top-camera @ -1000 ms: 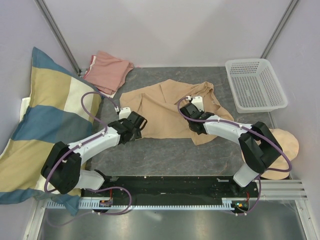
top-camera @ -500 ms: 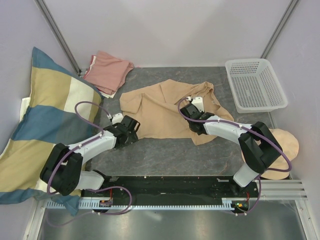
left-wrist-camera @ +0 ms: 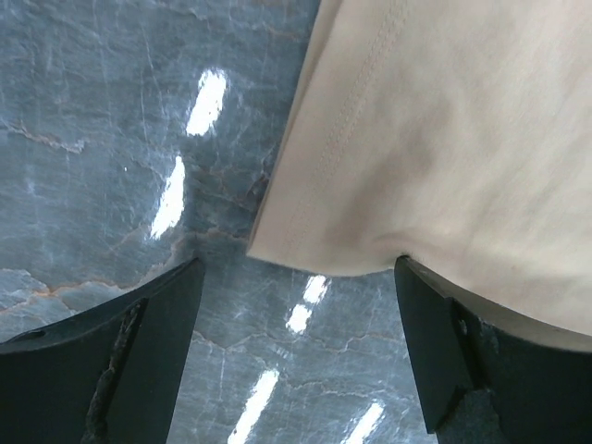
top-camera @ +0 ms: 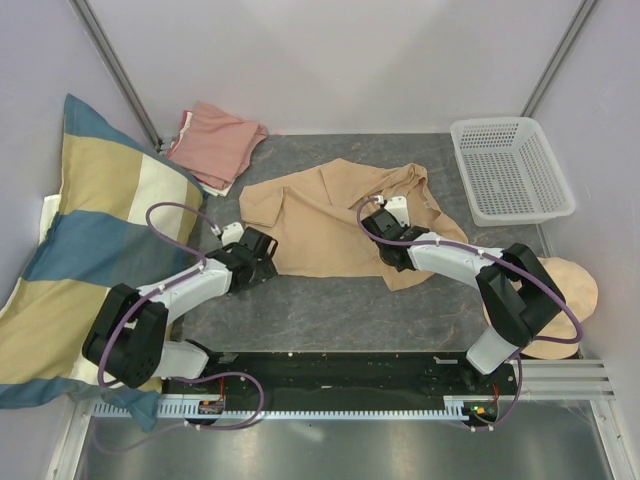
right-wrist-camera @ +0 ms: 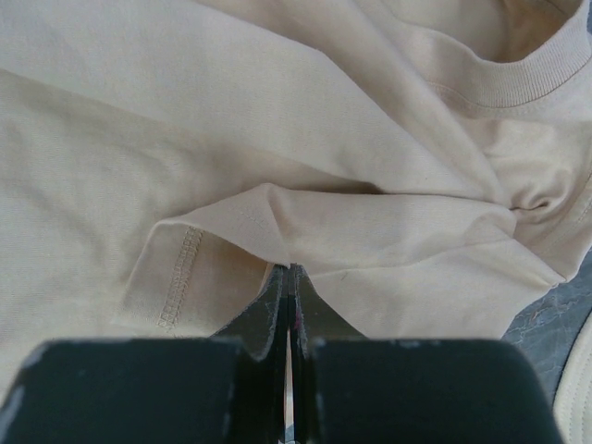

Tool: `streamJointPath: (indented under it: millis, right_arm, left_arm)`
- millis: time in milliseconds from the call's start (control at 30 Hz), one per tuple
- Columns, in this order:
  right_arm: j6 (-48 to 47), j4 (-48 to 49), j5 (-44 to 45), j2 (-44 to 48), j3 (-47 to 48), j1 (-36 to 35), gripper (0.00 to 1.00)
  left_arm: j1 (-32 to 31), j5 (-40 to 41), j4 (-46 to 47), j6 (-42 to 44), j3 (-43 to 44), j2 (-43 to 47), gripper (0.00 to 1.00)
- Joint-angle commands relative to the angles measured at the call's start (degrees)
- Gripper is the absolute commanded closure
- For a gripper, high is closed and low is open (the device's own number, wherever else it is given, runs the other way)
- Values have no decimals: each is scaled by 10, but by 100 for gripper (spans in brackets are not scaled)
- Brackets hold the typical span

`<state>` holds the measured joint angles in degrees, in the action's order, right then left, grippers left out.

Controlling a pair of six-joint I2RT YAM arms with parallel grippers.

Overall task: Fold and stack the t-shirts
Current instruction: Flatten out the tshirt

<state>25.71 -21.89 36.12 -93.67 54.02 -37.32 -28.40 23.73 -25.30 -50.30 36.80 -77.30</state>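
Note:
The tan t-shirt [top-camera: 325,215] lies spread and rumpled in the middle of the grey table; its hem corner shows in the left wrist view [left-wrist-camera: 444,139]. My left gripper [top-camera: 266,262] is open and empty, low over the table at the tee's near-left hem corner, its fingers [left-wrist-camera: 139,342] either side of bare table [left-wrist-camera: 296,310]. My right gripper [top-camera: 385,228] is shut on a raised fold of the tan t-shirt [right-wrist-camera: 370,231], pinched at the tips [right-wrist-camera: 292,274] near the sleeve hem and collar. The salmon-pink t-shirt [top-camera: 215,142] lies folded at the back left.
A big blue, yellow and cream pillow [top-camera: 90,240] fills the left side next to the left arm. A white mesh basket [top-camera: 510,170] stands at the back right. A round beige hat-like thing [top-camera: 570,290] lies at the right edge beside the right arm.
My left gripper has come down a little and opened wider by the tan tee's edge. The right gripper has hardly moved.

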Motion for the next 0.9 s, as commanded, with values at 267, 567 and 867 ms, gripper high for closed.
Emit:
streamJointPath:
  millis: [267,567,867]
  right_arm:
    - [3,-2,-1,4,-1,1,100]
    - [5,0,-7,-14,6,2,100]
    - [2,0,-9,-12,4,2,100]
  left_arm:
    - [25,6,31,7,16,15,12]
    - [25,-3,23,-4,-15,63,13]
    - [27,9,43,-5,-4,15,13]
